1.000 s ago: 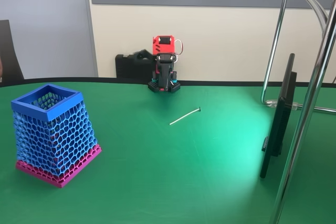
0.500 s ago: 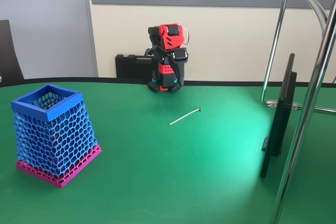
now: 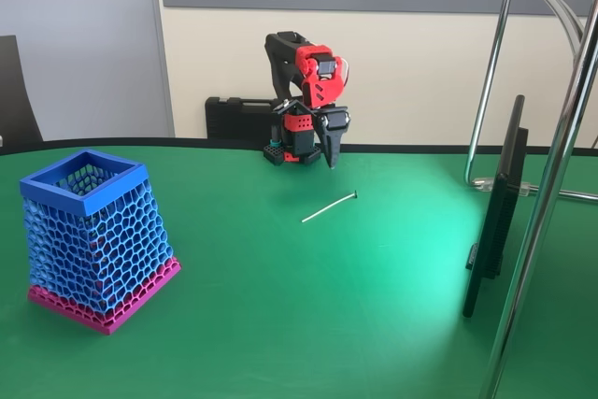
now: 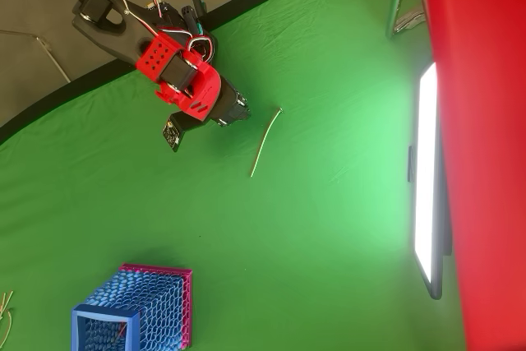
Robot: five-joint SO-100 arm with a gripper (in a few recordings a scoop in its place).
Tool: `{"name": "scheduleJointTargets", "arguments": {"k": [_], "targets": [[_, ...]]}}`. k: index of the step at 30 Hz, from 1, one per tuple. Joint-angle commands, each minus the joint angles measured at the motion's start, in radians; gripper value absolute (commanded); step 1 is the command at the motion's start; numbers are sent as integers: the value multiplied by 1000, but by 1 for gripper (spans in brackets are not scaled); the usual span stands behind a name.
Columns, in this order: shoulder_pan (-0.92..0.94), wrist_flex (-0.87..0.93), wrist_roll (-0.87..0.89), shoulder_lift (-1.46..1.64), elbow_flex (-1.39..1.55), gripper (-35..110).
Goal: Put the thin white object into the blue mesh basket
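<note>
Nearby, a dark monitor (image 3: pixel 495 221) stood right of the thin white object (image 3: pixel 329 206) – bare green table (image 3: pixel 327 324) around it, blue mesh basket (image 3: pixel 93 235) well apart, gripper (image 3: pixel 331 158) raised, pointing down, fingers together.

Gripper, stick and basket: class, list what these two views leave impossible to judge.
1. Gripper: its exact height is unclear; the fixed view shows it small and dark, and overhead its dark fingers show beside the arm's red body.
2. Stick: what its knobbed end is made of can't be made out.
3. Basket: overhead, the bottom edge cuts off its rim.
</note>
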Motion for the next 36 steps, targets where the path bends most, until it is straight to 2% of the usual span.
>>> {"name": "scheduleJointTargets", "arguments": {"k": [1,22,36], "targets": [[-2,-23,9,-25,-35,1],[-49,-173,80,-209,-52,13],[-106,-245,133,-380,-109,13]]}}
